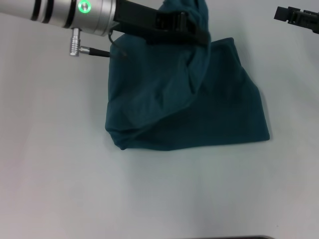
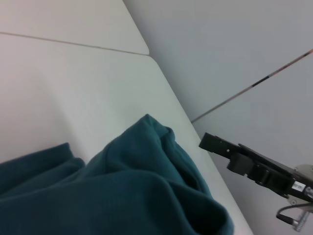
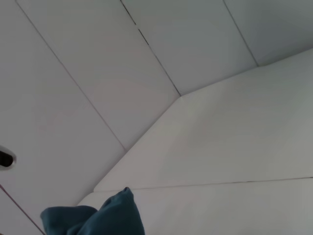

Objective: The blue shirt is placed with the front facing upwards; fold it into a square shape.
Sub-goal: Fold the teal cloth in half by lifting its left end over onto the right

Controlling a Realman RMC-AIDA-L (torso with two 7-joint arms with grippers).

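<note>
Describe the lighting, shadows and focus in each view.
Head view: even, soft light; the shirt casts only a faint shadow on the table, and the left gripper looks slightly soft. Left wrist view: shirt folds shade themselves; the right gripper is blurred. Right wrist view: flat, shadowless light.

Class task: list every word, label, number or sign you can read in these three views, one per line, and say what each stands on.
No readable text in any view.
The blue shirt lies folded with only plain cloth showing; no lettering or neck label shows.
The small white labels on the right gripper in the left wrist view are too small to read.
The left gripper, holding cloth, bears a green light, no text.
</note>
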